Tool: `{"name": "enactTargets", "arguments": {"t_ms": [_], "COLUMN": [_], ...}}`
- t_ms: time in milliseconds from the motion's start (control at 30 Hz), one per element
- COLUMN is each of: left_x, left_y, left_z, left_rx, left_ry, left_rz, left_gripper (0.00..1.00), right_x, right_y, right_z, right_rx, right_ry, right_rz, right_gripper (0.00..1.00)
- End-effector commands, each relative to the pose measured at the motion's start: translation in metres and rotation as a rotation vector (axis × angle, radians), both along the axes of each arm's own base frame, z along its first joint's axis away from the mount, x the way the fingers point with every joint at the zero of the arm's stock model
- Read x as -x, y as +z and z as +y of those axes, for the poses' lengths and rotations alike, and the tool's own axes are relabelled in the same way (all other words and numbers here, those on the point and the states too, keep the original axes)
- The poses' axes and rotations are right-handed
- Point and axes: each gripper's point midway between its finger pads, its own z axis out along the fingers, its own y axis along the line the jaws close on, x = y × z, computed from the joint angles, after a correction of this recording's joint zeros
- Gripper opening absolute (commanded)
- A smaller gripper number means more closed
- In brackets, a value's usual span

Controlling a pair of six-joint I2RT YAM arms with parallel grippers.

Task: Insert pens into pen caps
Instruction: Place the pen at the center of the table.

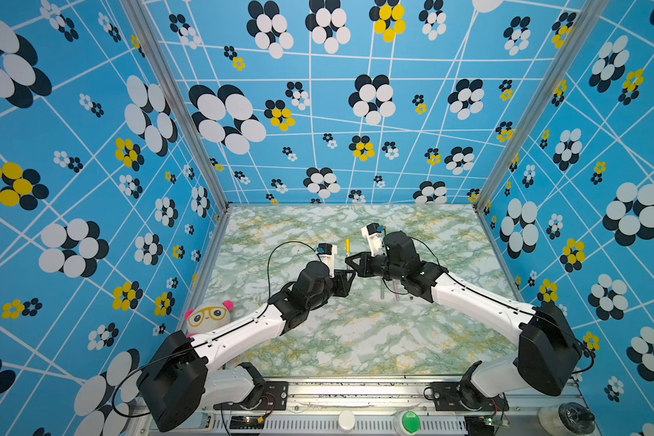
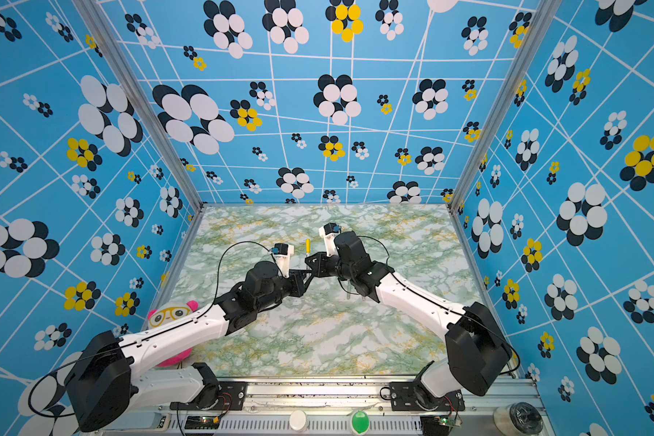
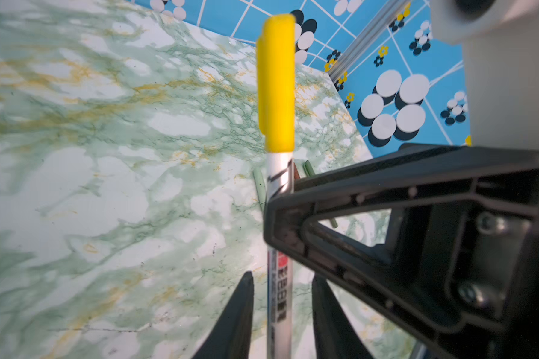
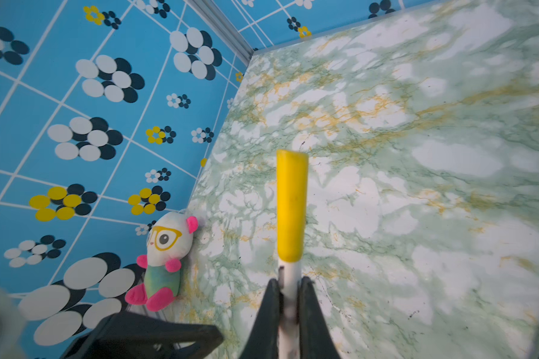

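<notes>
Near mid-frame in both top views, the right gripper is clenched on the white pen below its yellow cap; the left gripper is released, fingers apart around it.

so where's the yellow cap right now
Mid-table in both top views: the yellow cap sits on the white pen gripped by the right gripper, beside the left gripper.

your arms: white shells, black joints | thin black cable loops behind wrist | fingers black, triangular, ribbed, screws showing
</notes>
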Motion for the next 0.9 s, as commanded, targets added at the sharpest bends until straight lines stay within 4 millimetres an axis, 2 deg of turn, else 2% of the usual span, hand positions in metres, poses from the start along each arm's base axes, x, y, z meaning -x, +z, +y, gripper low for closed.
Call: {"name": "enactTargets", "arguments": {"t_ms": [0,100,233,400,500,633,867], "left_x": [0.012,0.02,0.03,0.037,0.036,0.034,0.03], "left_y": [0.004,0.002,0.006,0.012,0.013,0.006,0.001], "left_z": [0.01,0.03,0.063,0.094,0.101,0.1,0.095], "left_rx": [-0.03,-0.072,-0.11,-0.132,-0.129,-0.126,-0.114], "left_ry": [-0.011,0.024,0.098,0.179,0.192,0.189,0.176], "left_rz": [-0.029,-0.051,-0.107,-0.161,-0.163,-0.139,-0.118], "left_gripper": [0.56,0.66,0.76,0.81,0.81,0.81,0.81], "right_x": [-0.015,-0.024,-0.033,-0.036,-0.034,-0.033,-0.037], "right_y": [-0.002,-0.012,-0.04,-0.081,-0.103,-0.131,-0.165], "right_z": [-0.011,-0.019,-0.03,-0.042,-0.049,-0.056,-0.055], "right_rx": [0.083,0.141,0.228,0.347,0.42,0.506,0.552], "right_ry": [-0.061,-0.095,-0.129,-0.155,-0.162,-0.168,-0.178], "right_rz": [-0.006,0.037,0.127,0.249,0.306,0.369,0.435], "right_gripper": [0.01,0.01,0.01,0.01,0.01,0.01,0.01]}}
